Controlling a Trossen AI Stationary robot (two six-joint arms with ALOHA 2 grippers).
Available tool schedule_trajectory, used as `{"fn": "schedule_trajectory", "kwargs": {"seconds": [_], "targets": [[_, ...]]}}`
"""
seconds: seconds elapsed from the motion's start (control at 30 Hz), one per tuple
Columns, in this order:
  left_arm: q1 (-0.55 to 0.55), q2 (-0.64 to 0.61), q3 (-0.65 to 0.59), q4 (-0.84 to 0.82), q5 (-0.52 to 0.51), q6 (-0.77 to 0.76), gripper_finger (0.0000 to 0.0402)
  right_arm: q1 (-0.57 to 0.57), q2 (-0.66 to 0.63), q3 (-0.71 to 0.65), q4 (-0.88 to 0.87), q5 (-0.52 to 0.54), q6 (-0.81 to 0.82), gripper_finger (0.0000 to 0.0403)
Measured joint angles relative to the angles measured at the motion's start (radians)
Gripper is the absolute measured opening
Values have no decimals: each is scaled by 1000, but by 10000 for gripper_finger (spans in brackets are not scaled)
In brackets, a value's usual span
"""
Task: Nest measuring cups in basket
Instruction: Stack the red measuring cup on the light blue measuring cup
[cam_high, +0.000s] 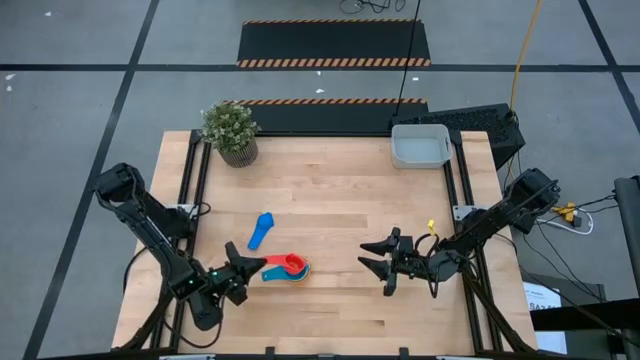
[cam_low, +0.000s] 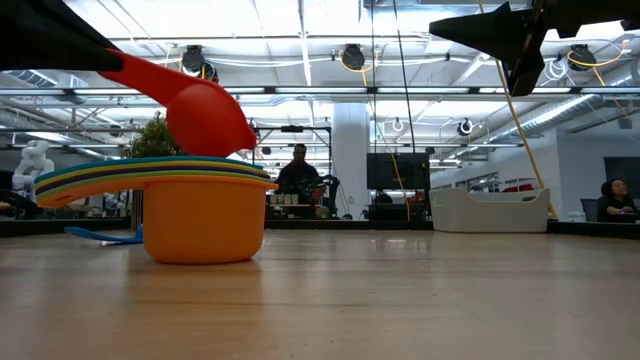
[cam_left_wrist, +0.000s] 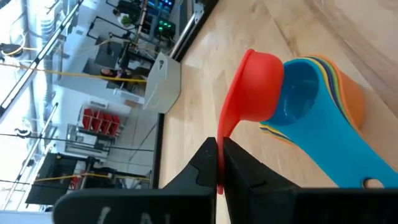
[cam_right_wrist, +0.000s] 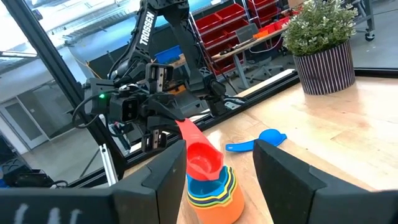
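Pinching the handle of the red measuring cup between closed fingers, the left gripper holds it tilted just above the nested stack of cups, near the front left of the wooden table. The red bowl hangs over the light blue cup that lies topmost in the stack (orange is the outermost and largest, sitting flat on the wood). A dark blue cup lies alone on the table, a little behind the stack and apart from it. The light-grey basket stands at the far right edge of the table, well apart from all the cups, with none visible in it. The right gripper hovers above the front right of the table, its fingers spread and holding nothing. A potted plant stands at the far left corner.
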Motion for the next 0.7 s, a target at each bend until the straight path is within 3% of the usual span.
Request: {"fn": "schedule_trajectory", "kwargs": {"seconds": [0.3, 0.53, 0.7], "targets": [[21, 0, 0, 1, 31, -24, 25, 0, 0, 0, 1, 0, 0, 180], [32, 0, 0, 6, 46, -8, 7, 0, 0, 0, 8, 0, 4, 180], [32, 0, 0, 6, 62, -9, 40, 0, 0, 0, 8, -1, 4, 180]]}}
